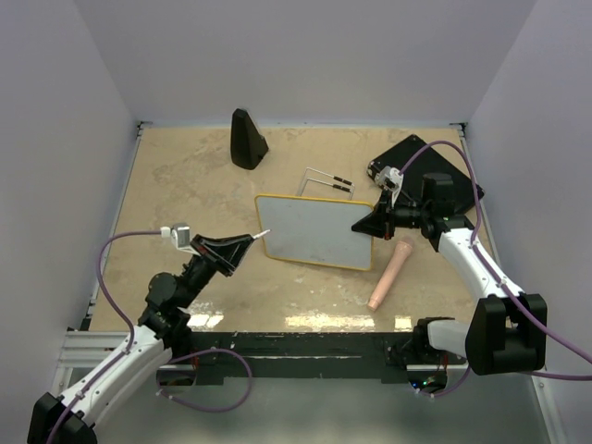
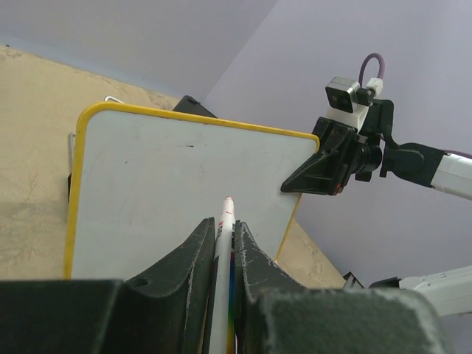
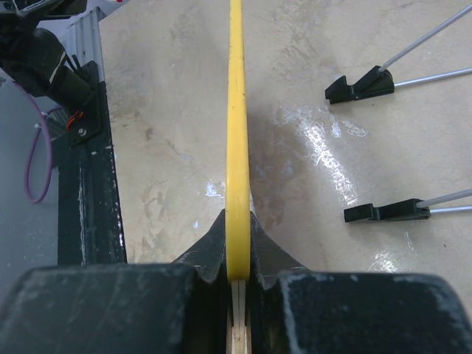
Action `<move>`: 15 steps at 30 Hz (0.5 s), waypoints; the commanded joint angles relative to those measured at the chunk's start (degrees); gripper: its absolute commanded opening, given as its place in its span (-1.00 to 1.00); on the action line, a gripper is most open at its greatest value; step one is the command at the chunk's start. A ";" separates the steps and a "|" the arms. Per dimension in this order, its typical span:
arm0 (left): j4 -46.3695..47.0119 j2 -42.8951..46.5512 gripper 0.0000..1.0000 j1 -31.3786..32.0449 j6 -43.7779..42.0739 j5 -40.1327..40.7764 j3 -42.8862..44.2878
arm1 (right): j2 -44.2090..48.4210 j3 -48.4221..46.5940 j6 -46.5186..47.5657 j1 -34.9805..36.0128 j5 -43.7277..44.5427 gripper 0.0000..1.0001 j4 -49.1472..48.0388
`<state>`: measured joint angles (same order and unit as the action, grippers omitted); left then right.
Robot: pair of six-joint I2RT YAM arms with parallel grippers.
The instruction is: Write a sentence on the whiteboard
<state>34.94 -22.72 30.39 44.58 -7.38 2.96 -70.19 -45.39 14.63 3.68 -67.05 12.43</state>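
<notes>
The whiteboard (image 1: pixel 314 231) sits near the middle of the bench, a little toward the right edge. It is tipped up so that its glossy face looks toward the left arm. The right gripper (image 1: pixel 367 225) is clamped on the board's right side, and in the right wrist view its jaws pinch the yellow rim (image 3: pixel 236 133) edge-on. Whether the board's lower edge touches the bench cannot be told.

The left gripper (image 1: pixel 244 243) is closed on a thin white marker (image 2: pixel 226 212). The marker's reddish tip points at the board's face from in front of it, apparently without touching. The face is bare apart from a tiny dark speck near its top, and no word of the sentence is there yet.

The step in hand appears to be the approach: board steadied, pen lined up, writing not begun. The next move calls for bringing the tip onto the face near an upper corner with light, even pressure. The right arm must hold the board firm so it does not swing or slip under the strokes.

A wire stand (image 1: pixel 324 178) with black feet lies just behind the board, toward the far edge. A pink cylinder (image 1: pixel 389 274) lies near the right gripper, toward the near edge, and a black cone (image 1: pixel 247 141) stands by the far edge
</notes>
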 commanded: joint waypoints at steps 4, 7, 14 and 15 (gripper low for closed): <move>-6.01 1.01 -1.00 -0.07 -0.18 1.14 -0.95 | 0.32 -1.28 0.66 -0.17 -4.67 -1.00 -2.49; -7.78 -2.76 -1.00 -0.07 -3.16 -1.49 1.77 | 0.23 -1.37 0.66 -0.17 -4.76 -1.00 -2.41; -8.05 -11.90 -1.00 0.89 -6.78 -2.03 6.97 | 0.50 -1.37 0.48 -0.17 -4.94 -1.00 -2.49; -6.74 -12.95 -1.00 0.98 -6.87 -1.07 7.06 | 0.58 -1.37 0.40 -0.17 -4.94 -1.00 -2.58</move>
<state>25.06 -33.89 30.72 40.69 -8.82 6.50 -70.19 -45.39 14.66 3.68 -67.09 12.43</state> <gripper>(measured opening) 0.182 0.055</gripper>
